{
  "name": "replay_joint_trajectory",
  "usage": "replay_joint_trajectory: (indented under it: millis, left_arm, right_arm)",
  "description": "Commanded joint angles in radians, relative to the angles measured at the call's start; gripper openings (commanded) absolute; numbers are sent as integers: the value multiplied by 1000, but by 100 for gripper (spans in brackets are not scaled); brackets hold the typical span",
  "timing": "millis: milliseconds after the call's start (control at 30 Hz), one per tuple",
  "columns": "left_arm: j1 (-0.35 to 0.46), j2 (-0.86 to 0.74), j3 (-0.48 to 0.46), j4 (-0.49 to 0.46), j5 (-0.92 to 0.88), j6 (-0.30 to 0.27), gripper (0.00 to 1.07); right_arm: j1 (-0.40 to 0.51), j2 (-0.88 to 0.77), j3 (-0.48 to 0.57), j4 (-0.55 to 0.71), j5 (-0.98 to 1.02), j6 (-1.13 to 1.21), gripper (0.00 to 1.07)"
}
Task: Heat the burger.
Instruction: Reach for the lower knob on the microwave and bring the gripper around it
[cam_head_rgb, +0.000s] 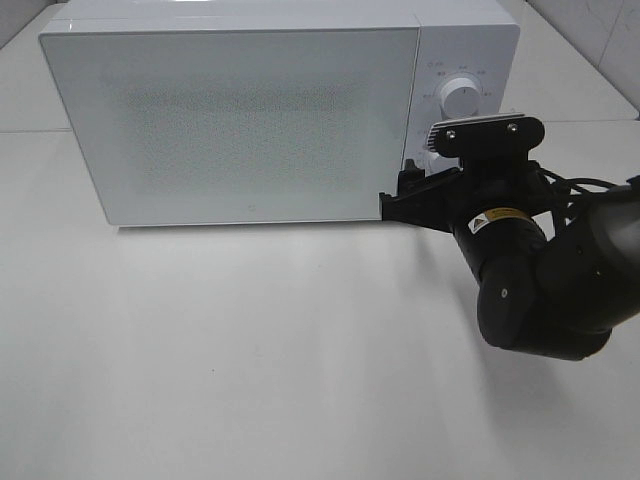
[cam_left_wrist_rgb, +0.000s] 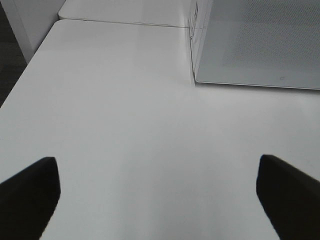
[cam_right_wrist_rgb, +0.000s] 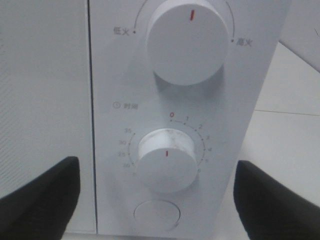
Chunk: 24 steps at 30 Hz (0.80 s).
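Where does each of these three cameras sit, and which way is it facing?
Exterior high: up high, looking down at the microwave on the table; the right arm shows.
Left wrist: low over the table, facing the microwave's corner; tips of the open left end effector show.
Right wrist: close up on the timer dial, between the tips of the right end effector.
Shared: all three see the microwave.

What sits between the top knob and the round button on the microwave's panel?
The timer knob, its red mark toward zero, sits between the top knob and the round button; the right wrist view shows it.
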Motion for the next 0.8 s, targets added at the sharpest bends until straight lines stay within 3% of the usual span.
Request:
replay_joint_trajectory:
  millis: [33,800]
  left_arm:
    - [-3,-11,1,1,2,-7,100]
    - [-3,-11,1,1,2,-7,100]
  right_arm:
    - [-33,8,-43,-40,-79,8,76]
    - [-70,89,-132,-62,-70,22,76]
